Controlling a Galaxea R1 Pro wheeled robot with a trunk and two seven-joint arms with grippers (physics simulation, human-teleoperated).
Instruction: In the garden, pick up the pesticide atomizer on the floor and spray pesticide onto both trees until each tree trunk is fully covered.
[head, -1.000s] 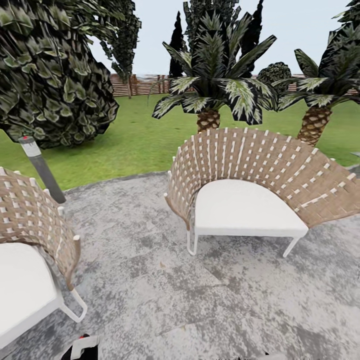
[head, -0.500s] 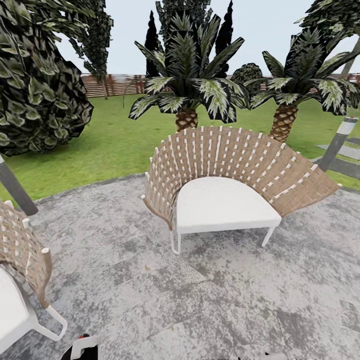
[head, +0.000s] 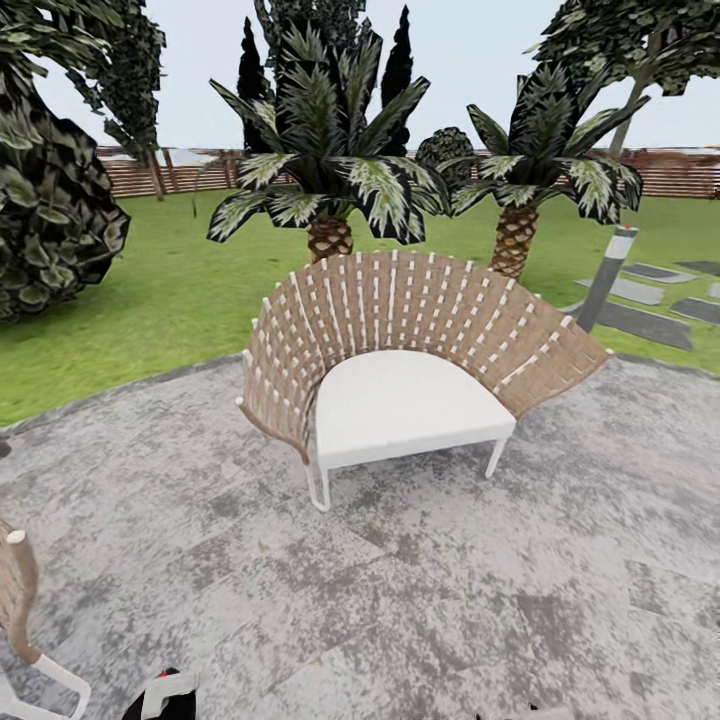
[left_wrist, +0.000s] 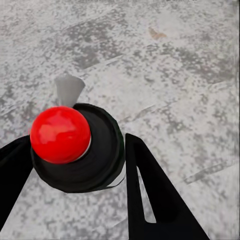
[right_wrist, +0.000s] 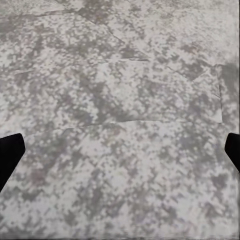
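View swung right; left hand (left_wrist: 75, 165) pinches round black atomizer (left_wrist: 95, 150), red knob; right hand (right_wrist: 120, 150) spread.

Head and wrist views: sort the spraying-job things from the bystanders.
Job: atomizer in left gripper; lawn; far tree, probably.
Bystanders: chair; palms; bollard; fence; paving.

— What blocks the left gripper (left_wrist: 75, 165)?
— The atomizer (left_wrist: 75, 147) sits between its fingers; bare paving (left_wrist: 175, 75) lies beyond.
— And the right gripper (right_wrist: 120, 150)?
— Fingers spread wide, open paving between and ahead. Farther ahead a wicker chair (head: 400, 360) stands, palms (head: 330, 180) behind it.
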